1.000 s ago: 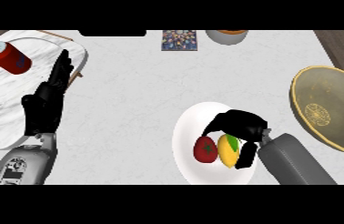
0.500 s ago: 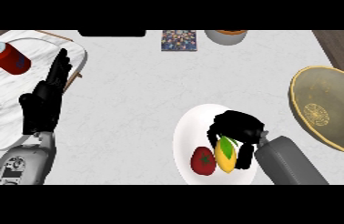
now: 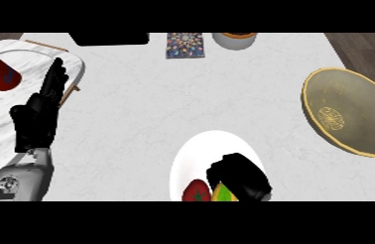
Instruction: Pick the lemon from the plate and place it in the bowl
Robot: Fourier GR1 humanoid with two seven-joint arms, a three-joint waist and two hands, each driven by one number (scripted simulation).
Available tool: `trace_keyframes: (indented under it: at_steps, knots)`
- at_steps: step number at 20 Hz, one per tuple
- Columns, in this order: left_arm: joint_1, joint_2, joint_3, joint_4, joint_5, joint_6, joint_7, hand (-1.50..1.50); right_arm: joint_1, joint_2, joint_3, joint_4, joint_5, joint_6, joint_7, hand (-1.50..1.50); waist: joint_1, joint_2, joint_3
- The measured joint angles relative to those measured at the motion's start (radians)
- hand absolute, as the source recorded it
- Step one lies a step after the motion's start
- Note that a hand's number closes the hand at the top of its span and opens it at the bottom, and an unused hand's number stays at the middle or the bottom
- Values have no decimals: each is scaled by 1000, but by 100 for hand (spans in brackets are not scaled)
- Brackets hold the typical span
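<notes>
Two robot hands are showing in the head view. The right robot hand (image 3: 240,181) is sitting low on the white plate (image 3: 209,149), near the view's lower edge, with its fingers curling down over the lemon (image 3: 222,194). Only a yellow-green sliver of the lemon is showing below the robot hand, at the plate's near side; its long axis and the way it is pointing cannot be told, since most of it is lying hidden under the fingers. Whether the fingers are actually closing round the lemon cannot be told either. A red fruit (image 3: 196,191) is lying on the same plate, just beside the lemon on its left.

The left robot hand (image 3: 40,114) is resting at the view's left edge, fingers straight and pointing up, over the rim of a marble tray (image 3: 29,52) that is carrying a red cup (image 3: 9,75).

The bowl (image 3: 344,109), tan with a gold rim, is standing on the white worktop (image 3: 183,94) at the right edge, well apart from the plate. At the far edge, a patterned tile (image 3: 184,44) is lying between a black object (image 3: 110,38) and a small orange-rimmed pot (image 3: 235,39).
</notes>
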Motion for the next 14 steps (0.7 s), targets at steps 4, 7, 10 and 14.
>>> trace_keyframes:
  at_steps: [4,7,10,14]
  knots:
    - [5,1,1,-10,0,-4,8,0,194,60,139,-199,39,-61,167,150,2,6,7]
    - [-4,-2,0,-13,-1,-2,15,0,305,80,215,-358,25,-129,242,150,5,10,10]
    - [9,-3,-1,-18,1,-8,4,0,358,99,220,-420,45,-204,265,150,8,11,11]
    - [9,-12,-4,-11,-5,-1,-1,0,390,97,196,-467,88,-303,301,150,8,13,12]
